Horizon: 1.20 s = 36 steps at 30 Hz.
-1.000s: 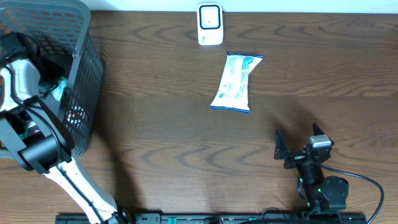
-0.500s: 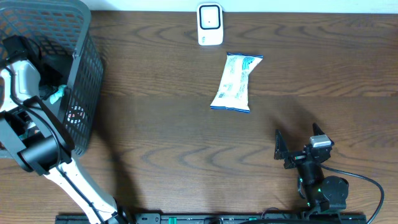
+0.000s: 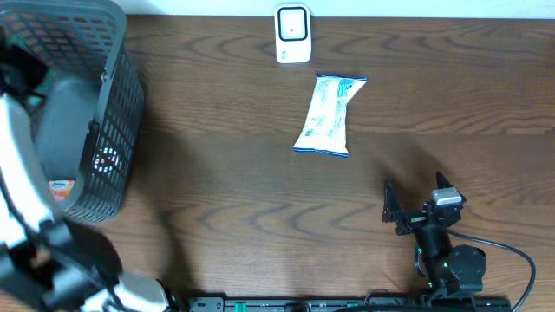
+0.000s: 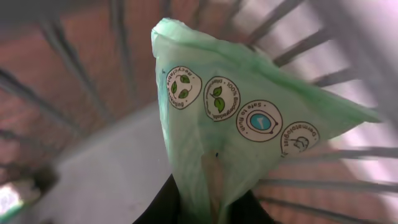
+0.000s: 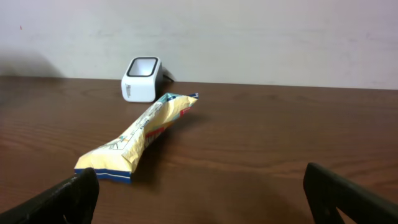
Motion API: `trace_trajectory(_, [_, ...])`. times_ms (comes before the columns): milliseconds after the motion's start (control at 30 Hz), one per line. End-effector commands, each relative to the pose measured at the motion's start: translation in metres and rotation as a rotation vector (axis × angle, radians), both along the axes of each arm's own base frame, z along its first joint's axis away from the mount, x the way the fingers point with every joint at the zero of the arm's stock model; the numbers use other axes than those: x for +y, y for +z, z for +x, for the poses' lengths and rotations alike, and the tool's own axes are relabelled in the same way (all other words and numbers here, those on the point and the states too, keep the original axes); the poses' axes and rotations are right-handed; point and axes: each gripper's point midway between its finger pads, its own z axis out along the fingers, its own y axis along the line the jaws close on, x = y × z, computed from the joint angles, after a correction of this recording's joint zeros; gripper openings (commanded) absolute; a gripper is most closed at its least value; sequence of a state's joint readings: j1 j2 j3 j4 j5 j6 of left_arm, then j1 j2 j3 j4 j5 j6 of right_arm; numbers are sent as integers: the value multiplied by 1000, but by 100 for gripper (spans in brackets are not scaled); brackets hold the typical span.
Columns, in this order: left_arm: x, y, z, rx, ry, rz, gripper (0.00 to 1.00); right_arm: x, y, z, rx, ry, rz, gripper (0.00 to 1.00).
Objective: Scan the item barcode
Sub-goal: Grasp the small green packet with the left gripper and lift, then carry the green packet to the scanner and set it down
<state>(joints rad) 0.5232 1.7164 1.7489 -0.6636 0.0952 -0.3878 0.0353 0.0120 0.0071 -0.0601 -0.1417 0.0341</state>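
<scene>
Pinches a pale green packet point(image 4: 230, 118) by its lower end between the dark left fingers point(image 4: 163, 205), pressed close on the thin film. Shows four round printed seals across the packet's face, leaf marks on two of them, the lettering too small to read. Holds it, one corner uppermost in the wrist view, against the blurred grey bars of the mesh basket point(image 3: 113, 130); cannot tell from there whether inside the rim or just above it. Hides the grip itself from overhead under a blurred white arm point(image 3: 19, 173) crossing the basket at the left end of the dark wooden surface point(image 3: 217, 199). Spreads the right fingers point(image 5: 351, 198) wide, well above the near right of the surface. Faces, from that wrist, a white-and-blue snack pouch point(image 3: 329, 114) lying flat in mid-surface, well apart from both pairs of fingers. Finds the white scanner point(image 3: 293, 35) standing near the pouch's far end, close to the far edge, apart from it.
</scene>
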Motion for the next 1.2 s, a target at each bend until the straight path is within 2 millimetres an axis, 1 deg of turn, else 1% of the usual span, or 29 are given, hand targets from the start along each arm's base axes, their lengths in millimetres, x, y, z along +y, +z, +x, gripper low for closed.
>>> trace_trajectory(0, [-24,59,-5,-160,-74,3,14,2,0,-1,1,12,6,99])
trace_trajectory(33, [-29,75,-10,-211,-55,-7,14,2,0,-1,0,12,6,99])
trace_trajectory(100, [-39,98,-17,-284,-28,-35,14,2,0,-1,1,12,6,100])
trace_trajectory(133, [-45,107,-19,-315,-19,-54,17,2,0,-1,1,12,6,99])
trace_trajectory(167, [-51,114,-21,-339,-14,-74,24,2,0,-1,1,12,6,99])
trace_trajectory(200, [-60,120,-21,-361,-16,-95,25,2,0,-1,1,12,6,99])
trace_trajectory(267, [-80,125,-17,-378,-48,-122,25,2,0,-1,1,12,6,99])
trace_trajectory(333, [-107,126,-8,-379,-128,-146,25,2,0,-1,1,12,6,99])
trace_trajectory(467, [-167,114,13,-343,-272,-188,25,2,0,-1,1,12,6,99])
trace_trajectory(600, [-232,92,33,-279,-413,-229,25,2,0,-1,1,12,6,99])
trace_trajectory(633, [-259,79,40,-245,-467,-245,25,2,0,-1,1,12,6,99])
trace_trajectory(667, [-271,72,43,-227,-493,-251,25,2,0,-1,1,12,6,99])
trace_trajectory(767, [-315,44,52,-151,-610,-228,25,2,0,-1,1,12,6,99])
trace_trajectory(867, [-354,6,57,-54,-729,-188,25,2,0,-1,1,12,6,99])
trace_trajectory(967, [-385,-34,61,37,-818,-162,25,2,0,-1,1,12,6,99])
trace_trajectory(1067, [-410,-75,63,126,-866,-165,25,2,0,-1,1,12,6,99])
trace_trajectory(1167, [-427,-111,62,202,-890,-172,25,2,0,-1,1,12,6,99])
